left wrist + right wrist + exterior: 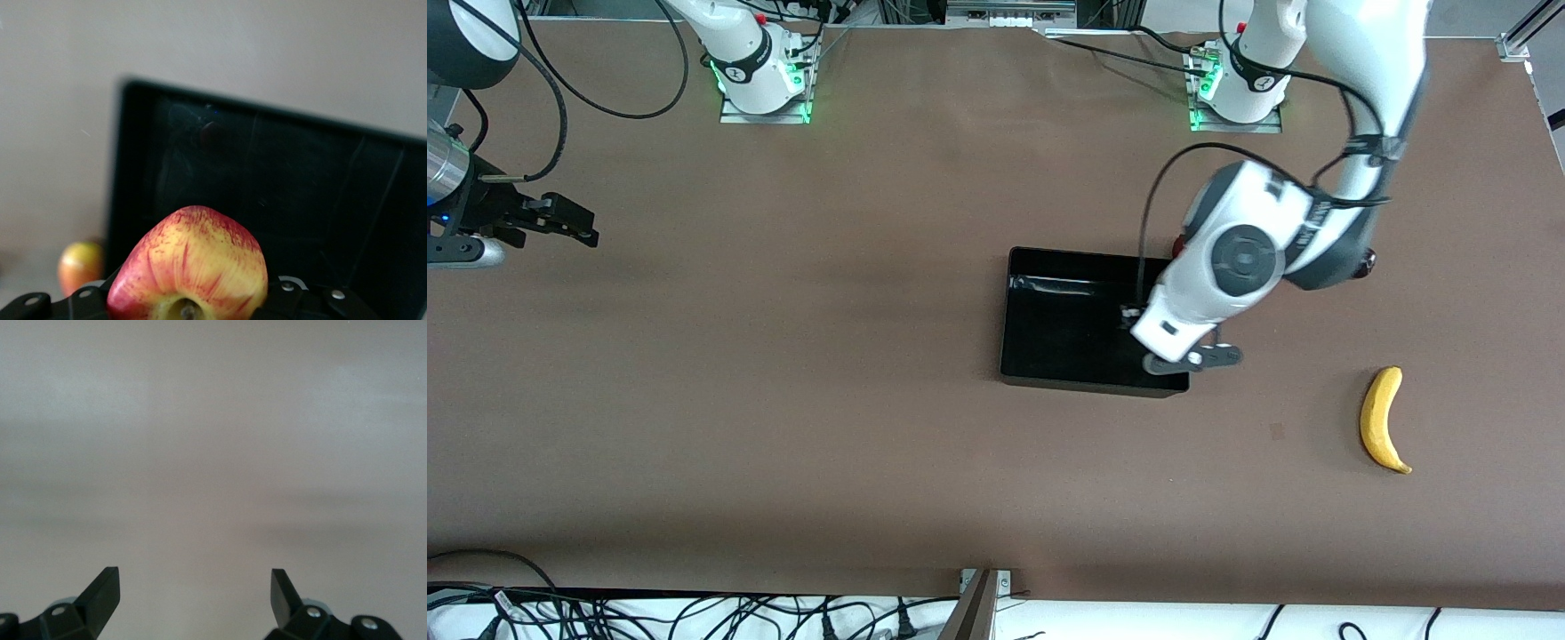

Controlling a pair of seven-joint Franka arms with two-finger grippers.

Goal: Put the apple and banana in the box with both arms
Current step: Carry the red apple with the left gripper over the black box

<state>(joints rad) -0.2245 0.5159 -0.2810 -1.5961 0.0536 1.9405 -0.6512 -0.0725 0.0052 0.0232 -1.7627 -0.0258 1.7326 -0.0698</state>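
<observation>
Your left tool (183, 303) grips the apple (188, 267) over the black box (1067, 329) mid-worktop. Your right tool (193, 597) waits, fingers spread wide, empty. The banana (1382, 420) lies toward the left arm's end. No legible writing.

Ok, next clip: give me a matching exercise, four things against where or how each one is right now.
Things:
1. apple
2. banana
3. box
4. right gripper

States:
A. lying on the table toward the left arm's end
B. open, holding nothing
C. gripped in the left gripper over the box
D. open-topped, with no fruit seen inside

Pairs: 1-C, 2-A, 3-D, 4-B
</observation>
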